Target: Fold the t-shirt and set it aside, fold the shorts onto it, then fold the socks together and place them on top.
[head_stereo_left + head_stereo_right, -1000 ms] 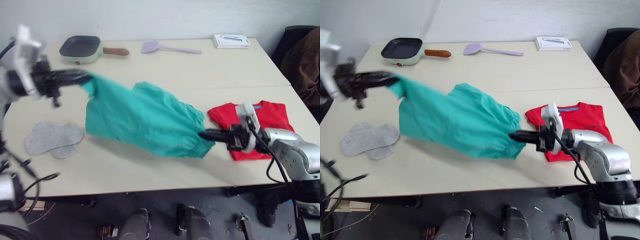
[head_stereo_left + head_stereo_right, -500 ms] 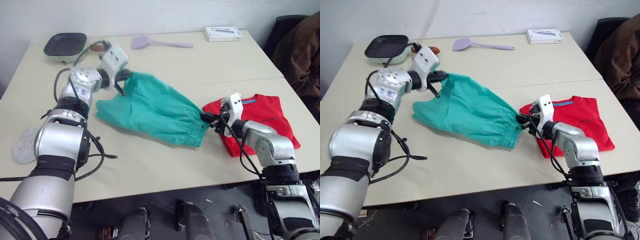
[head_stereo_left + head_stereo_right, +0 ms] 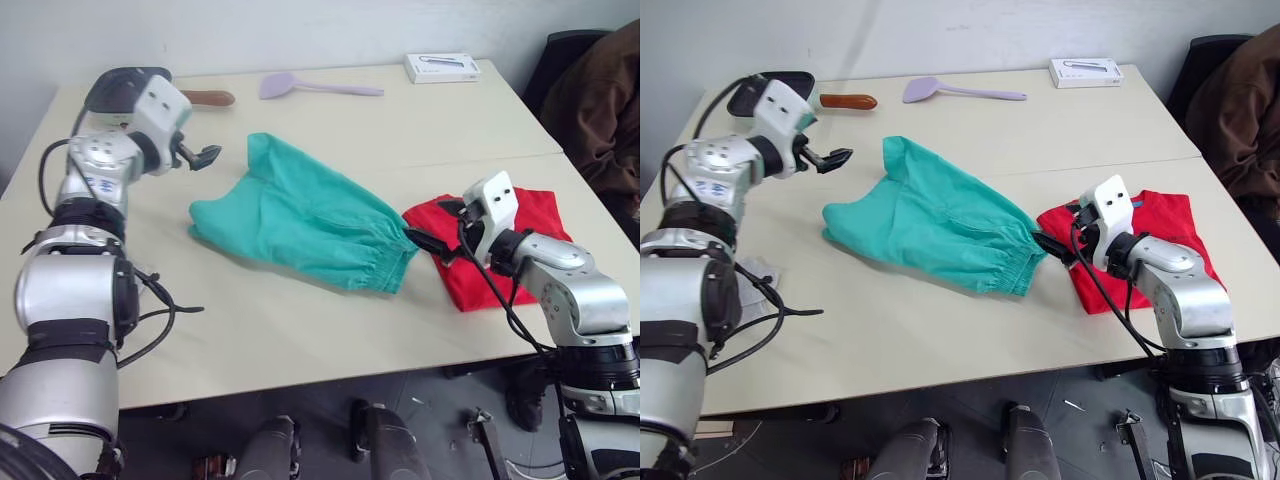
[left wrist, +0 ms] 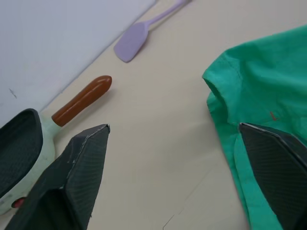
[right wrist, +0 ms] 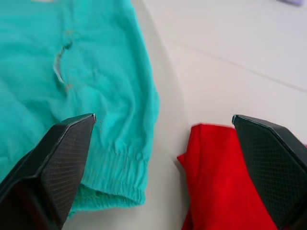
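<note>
The teal shorts (image 3: 300, 225) lie crumpled and flat in the middle of the table, waistband end toward the red t-shirt (image 3: 470, 285). The t-shirt rests folded at the right, partly under my right arm. My right gripper (image 3: 430, 235) hovers open just off the waistband, between shorts (image 5: 72, 72) and t-shirt (image 5: 220, 177), holding nothing. My left gripper (image 3: 200, 155) is open and empty, a short way left of the shorts' far corner (image 4: 259, 81). A bit of the grey socks (image 3: 760, 270) peeks out beside my left arm, which hides the rest.
A dark pan (image 3: 125, 88) with a brown handle (image 4: 81, 99) stands at the back left, close behind my left gripper. A lilac spatula (image 3: 300, 85) and a white box (image 3: 442, 67) lie along the far edge. A brown jacket (image 3: 600, 110) hangs off the table's right.
Both grippers have opened and let go of the shorts, which now lie on the table. The left gripper pulled back to the left, the right one drew back toward the t-shirt.
</note>
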Robot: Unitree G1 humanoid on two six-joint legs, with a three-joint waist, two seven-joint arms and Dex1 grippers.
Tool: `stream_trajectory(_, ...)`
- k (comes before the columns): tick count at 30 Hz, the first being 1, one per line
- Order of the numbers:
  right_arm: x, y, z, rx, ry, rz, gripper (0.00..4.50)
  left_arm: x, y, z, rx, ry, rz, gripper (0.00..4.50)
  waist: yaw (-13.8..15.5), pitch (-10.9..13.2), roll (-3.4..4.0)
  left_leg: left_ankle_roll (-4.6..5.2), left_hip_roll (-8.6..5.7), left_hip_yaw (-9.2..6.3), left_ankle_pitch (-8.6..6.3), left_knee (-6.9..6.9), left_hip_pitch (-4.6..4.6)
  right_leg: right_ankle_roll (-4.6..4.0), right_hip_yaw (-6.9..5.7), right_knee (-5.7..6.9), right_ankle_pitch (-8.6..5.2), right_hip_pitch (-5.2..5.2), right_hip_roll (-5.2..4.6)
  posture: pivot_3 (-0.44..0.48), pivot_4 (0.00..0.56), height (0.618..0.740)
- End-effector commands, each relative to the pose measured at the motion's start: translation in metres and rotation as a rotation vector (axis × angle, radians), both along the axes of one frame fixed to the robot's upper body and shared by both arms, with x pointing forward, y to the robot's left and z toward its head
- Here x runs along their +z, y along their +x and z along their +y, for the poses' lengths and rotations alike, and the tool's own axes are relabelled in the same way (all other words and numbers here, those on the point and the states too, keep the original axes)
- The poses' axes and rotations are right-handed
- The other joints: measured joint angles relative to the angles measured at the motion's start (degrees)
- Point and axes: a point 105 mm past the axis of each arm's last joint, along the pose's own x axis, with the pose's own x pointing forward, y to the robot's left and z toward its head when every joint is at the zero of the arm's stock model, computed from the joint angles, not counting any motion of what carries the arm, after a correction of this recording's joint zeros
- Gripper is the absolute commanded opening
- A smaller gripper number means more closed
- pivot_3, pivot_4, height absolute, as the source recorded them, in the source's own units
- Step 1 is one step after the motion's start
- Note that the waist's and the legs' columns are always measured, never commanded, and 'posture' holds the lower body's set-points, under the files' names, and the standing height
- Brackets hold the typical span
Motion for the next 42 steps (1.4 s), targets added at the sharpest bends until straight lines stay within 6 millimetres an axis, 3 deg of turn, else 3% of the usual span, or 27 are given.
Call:
stream_trajectory(1, 0.008, -0.014, 0.015, 0.088, -0.024, -0.034, 4.5, 0.022, -0.029, 0.02, -0.136, 0.007, -0.048, 4.46, -1.3, 0.0, 0.0, 0.08, -0.5, -0.82, 0.31, -0.13, -0.09, 0.0, -0.48, 0.12, 0.0, 0.16, -0.54, 0.0, 0.15, 0.74)
stream_trajectory(3, 0.003, -0.02, 0.023, 0.12, -0.009, -0.006, 4.5, 0.016, -0.048, 0.03, -0.216, 0.022, -0.009, 4.46, -2.3, 0.0, 0.0, 0.32, -1.42, -1.95, 0.99, -0.75, -0.02, 0.11, -1.37, 0.21, -0.07, 0.56, -1.22, 0.0, 0.15, 0.74)
stream_trajectory(4, 0.001, -0.021, 0.026, 0.132, -0.007, 0.001, 4.5, 0.011, -0.057, 0.032, -0.258, 0.032, 0.017, 4.46, -2.7, 0.0, 0.0, 0.4, -2.06, -2.88, 1.25, -0.84, -0.03, 0.61, -1.62, 0.35, -0.38, 0.85, -1.51, 0.0, 0.15, 0.74)
stream_trajectory(7, 0.0, -0.026, 0.031, 0.169, -0.01, -0.001, 4.5, -0.013, -0.077, 0.031, -0.336, 0.114, 0.097, 4.46, -2.5, 0.0, 0.05, 0.37, -3.58, -5.42, 1.82, -0.7, 0.03, 2.04, -0.5, 0.93, -1.24, 1.54, -2.09, 0.0, 0.15, 0.74)
stream_trajectory(10, 0.001, -0.033, 0.036, 0.22, -0.04, -0.023, 4.5, -0.034, -0.088, 0.025, -0.369, 0.208, 0.137, 4.46, 0.0, 0.0, 0.05, 0.11, -3.53, -5.58, 1.85, -0.67, -0.07, 2.08, 2.14, 0.6, -1.26, 1.52, -1.23, 0.0, 0.15, 0.74)
stream_trajectory(13, 0.003, -0.042, 0.038, 0.257, -0.09, -0.055, 4.5, -0.043, -0.091, 0.018, -0.383, 0.242, 0.151, 4.46, 2.1, 0.0, 0.04, -0.13, -3.53, -5.96, 1.86, -0.68, -0.18, 2.07, 3.62, 0.46, -1.26, 1.45, -0.6, 0.0, 0.15, 0.74)
stream_trajectory(17, -0.006, -0.068, 0.046, 0.344, -0.14, -0.031, 4.5, -0.06, -0.093, -0.002, -0.469, 0.314, 0.172, 4.46, 2.8, 0.0, 0.05, -0.26, -3.5, -6.03, 1.88, -0.79, -0.21, 2.06, 4.17, 0.3, -1.27, 1.43, -0.36, 0.0, 0.15, 0.74)
stream_trajectory(20, -0.017, -0.081, 0.055, 0.37, -0.172, -0.031, 4.5, -0.068, -0.09, -0.011, -0.5, 0.338, 0.176, 4.46, 2.3, 0.0, 0.05, -0.3, -3.47, -5.91, 1.89, -0.83, -0.2, 2.08, 4.26, 0.23, -1.28, 1.41, -0.33, 0.0, 0.15, 0.74)
stream_trajectory(27, -0.032, -0.075, 0.055, 0.277, -0.228, -0.055, 4.5, -0.093, -0.078, -0.023, -0.544, 0.443, 0.202, 4.46, 1.1, 0.0, 0.04, -0.48, -3.27, -5.63, 1.98, -0.9, -0.16, 2.14, 4.27, 0.11, -1.32, 1.36, -0.26, 0.0, 0.15, 0.74)
stream_trajectory(30, -0.037, -0.077, 0.057, 0.295, -0.268, -0.069, 4.5, -0.093, -0.067, -0.03, -0.537, 0.436, 0.179, 4.46, 1.3, 0.0, 0.03, -0.53, -3.19, -5.61, 2.01, -0.94, -0.17, 2.15, 4.25, 0.1, -1.32, 1.32, -0.19, 0.0, 0.15, 0.74)
stream_trajectory(33, -0.043, -0.072, 0.059, 0.283, -0.279, -0.048, 4.5, -0.096, -0.059, -0.041, -0.56, 0.431, 0.192, 4.46, 1.6, 0.0, 0.0, -0.52, -3.21, -5.59, 2.01, -0.91, -0.21, 2.15, 4.25, 0.1, -1.32, 1.32, -0.18, 0.0, 0.15, 0.74)
stream_trajectory(42, -0.066, -0.047, 0.051, 0.195, -0.523, -0.176, 4.5, -0.106, -0.03, -0.069, -0.479, 0.463, 0.114, 4.46, 1.8, 0.0, -0.02, -0.5, -3.24, -5.45, 2.0, -0.91, -0.26, 2.16, 4.28, 0.22, -1.33, 1.17, -0.19, 0.0, 0.15, 0.74)
